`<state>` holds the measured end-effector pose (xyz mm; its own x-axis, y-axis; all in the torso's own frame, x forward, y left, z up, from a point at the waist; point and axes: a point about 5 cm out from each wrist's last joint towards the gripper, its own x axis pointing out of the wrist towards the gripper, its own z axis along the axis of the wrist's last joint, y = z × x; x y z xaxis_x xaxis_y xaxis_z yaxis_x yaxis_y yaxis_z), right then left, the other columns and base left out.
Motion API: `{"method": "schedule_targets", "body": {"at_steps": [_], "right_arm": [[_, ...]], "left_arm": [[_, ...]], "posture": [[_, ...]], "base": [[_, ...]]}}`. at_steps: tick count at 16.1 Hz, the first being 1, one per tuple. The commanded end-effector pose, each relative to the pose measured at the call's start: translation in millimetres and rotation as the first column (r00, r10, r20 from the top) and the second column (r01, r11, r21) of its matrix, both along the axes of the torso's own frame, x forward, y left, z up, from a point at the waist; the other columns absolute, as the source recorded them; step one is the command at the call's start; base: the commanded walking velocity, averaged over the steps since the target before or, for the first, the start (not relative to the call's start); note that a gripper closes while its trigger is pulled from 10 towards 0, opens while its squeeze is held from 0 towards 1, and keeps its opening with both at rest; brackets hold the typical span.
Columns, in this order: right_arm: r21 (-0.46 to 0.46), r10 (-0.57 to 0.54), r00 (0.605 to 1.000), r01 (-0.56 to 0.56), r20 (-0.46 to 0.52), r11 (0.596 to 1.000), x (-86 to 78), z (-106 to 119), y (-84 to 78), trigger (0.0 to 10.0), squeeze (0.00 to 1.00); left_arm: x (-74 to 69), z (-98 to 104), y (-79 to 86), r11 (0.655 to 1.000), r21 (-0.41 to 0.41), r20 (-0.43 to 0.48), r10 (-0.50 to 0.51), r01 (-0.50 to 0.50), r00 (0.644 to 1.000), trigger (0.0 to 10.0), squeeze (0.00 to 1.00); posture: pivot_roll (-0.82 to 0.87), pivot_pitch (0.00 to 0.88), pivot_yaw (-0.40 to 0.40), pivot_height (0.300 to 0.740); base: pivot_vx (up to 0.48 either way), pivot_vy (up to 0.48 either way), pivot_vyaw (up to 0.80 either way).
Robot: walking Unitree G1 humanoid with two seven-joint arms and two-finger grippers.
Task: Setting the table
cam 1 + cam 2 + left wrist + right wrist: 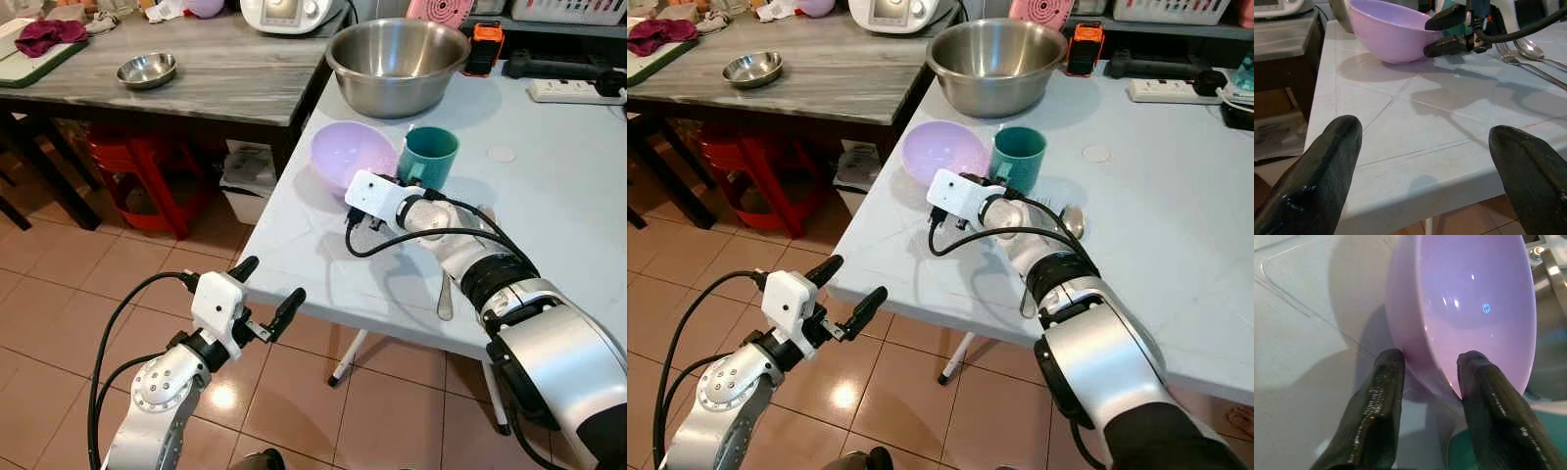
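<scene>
- the lilac bowl is tilted over the pale table, near that table's front-left corner, with the teal cup just beside it on the robot's right.
- the right pincer is at the bowl's near rim – one black finger outside the wall, the other on the inner side, so the rim lies between them. the fingers are spread a little; whether they actually press the rim i cannot tell.
- from the head, the right arm reaches across the table with its white wrist block right in front of the bowl and cup.
- a spoon and a fork lie flat on the table beside the right forearm, partly hidden by it.
- a big steel mixing bowl stands behind the lilac bowl and the cup, well apart from the pincer.
- the left pincer hangs off the table's front edge, above the tiled floor – its fingers are spread wide and empty, aimed toward the table corner.
- further back on the pale table: a white power strip and an orange-and-black device.
- to the robot's left stands a grey wood-grain table carrying a small steel dish and a dark red cloth; a red stool sits under it.
</scene>
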<state>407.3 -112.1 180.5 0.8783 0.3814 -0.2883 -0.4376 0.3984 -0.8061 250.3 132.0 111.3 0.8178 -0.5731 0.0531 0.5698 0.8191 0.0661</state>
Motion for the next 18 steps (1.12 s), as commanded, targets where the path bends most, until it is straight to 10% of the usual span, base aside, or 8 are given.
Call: {"method": "schedule_targets", "body": {"at_steps": [1,10,18], "right_arm": [[-0.013,0.018,1.000,-0.018,0.025,1.000,1.6,6.9,3.7,0.0,0.00],[-0.020,0.035,0.998,-0.034,0.044,0.999,0.3,5.0,1.5,0.0,0.00],[0.119,0.152,0.984,-0.163,0.093,0.979,-3.7,19.8,30.7,0.0,0.00]], "left_arm": [[-0.3,-4.0,4.4,0.999,0.034,-0.019,0.014,-0.013,1.000,10.0,0.00],[2.6,-2.8,2.9,0.998,0.057,-0.029,0.028,-0.027,0.999,10.0,0.00],[3.2,-3.5,2.2,0.996,0.073,-0.038,0.045,-0.042,0.998,10.0,0.00]], "posture": [[-0.08,0.141,0.086,0.740],[-0.07,0.133,0.092,0.740],[-0.07,0.127,0.089,0.740]], "base": [[0.000,0.000,0.00],[0.000,0.000,0.00],[0.000,0.000,0.00]]}}
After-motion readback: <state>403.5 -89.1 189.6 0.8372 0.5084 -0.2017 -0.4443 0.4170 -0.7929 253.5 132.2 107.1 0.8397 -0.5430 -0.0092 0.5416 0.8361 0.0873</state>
